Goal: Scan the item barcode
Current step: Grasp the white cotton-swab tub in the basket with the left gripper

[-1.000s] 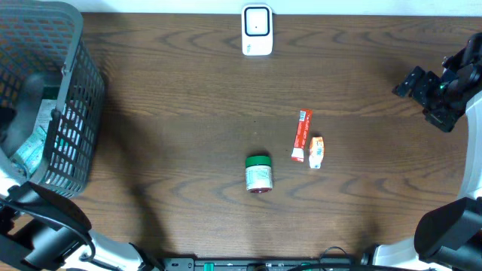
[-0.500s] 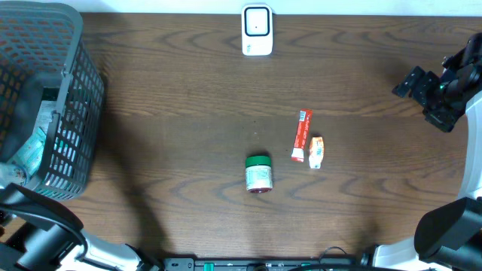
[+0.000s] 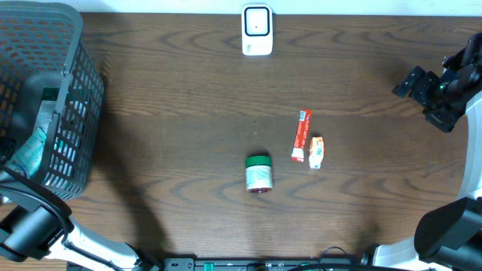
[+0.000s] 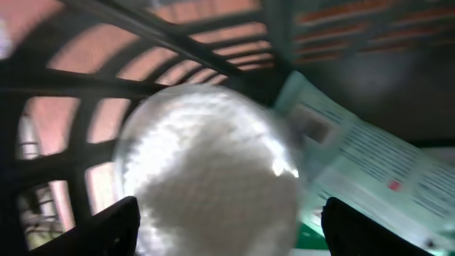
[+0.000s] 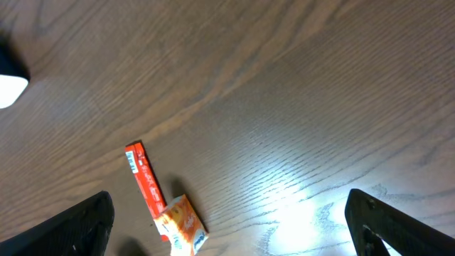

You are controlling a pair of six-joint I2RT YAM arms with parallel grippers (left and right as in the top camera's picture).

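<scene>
Shifted over the last second: left arm's dark link at the lower-left of the overhead view, now lower and closer to the corner. No change among the loose goods on the desk (image 3: pixel 188 113).

Left fingers (image 4: pixel 117 224) down inside the basket (image 3: pixel 79 90), spread wide, gripping nothing as far as the blur allows. Right fingers (image 5: pixel 78 224) also spread and empty, over bare desk at the right side, well apart from the scanner (image 3: pixel 257 30).

Likely target, by judgement only: white-and-green packet (image 4: pixel 370 163), lying in the basket just beside a blurred white round thing (image 4: pixel 213 171) of uncertain kind.
- Long axis from upper left to lower right in the left wrist view.
- Printed face toward that camera.
- Small dark patch of print near the upper-left end, possibly the barcode; too blurred to confirm.

To do well:
- Straddle the packet across its short side, clear of the round thing and the basket ribs.
- Close only with one finger on either side.
- Keep the printed face uncovered for the scanner.
</scene>
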